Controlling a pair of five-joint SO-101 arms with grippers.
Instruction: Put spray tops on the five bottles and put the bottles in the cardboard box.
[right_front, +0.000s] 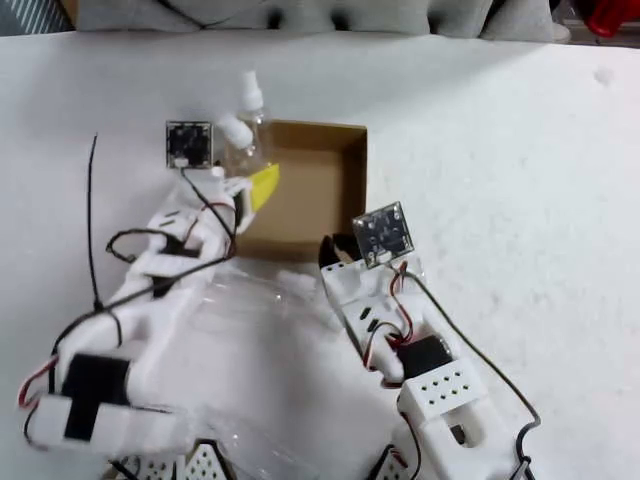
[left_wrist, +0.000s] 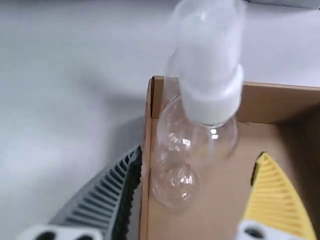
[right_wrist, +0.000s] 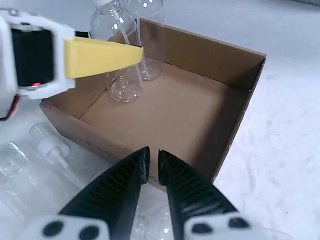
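Left wrist view: my left gripper (left_wrist: 200, 156) stands wide, straddling the cardboard box (left_wrist: 280, 100) wall. I judge the capped bottle (left_wrist: 175, 175), upright in the far left corner, is let go. My right gripper (right_wrist: 152, 159), nearly closed and empty, hangs over the near wall, handy to the loose bottles (right_wrist: 17, 172).

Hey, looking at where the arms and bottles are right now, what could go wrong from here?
1. The left gripper straddles the cardboard box wall, gray finger outside, yellow finger inside beside an upright bottle. Pulling away carelessly could tip that bottle or drag the box.
2. A second bottle stands right next to it, so one fall may topple both.
3. Clear loose bottles lie on the table by the right gripper and could get bumped away.
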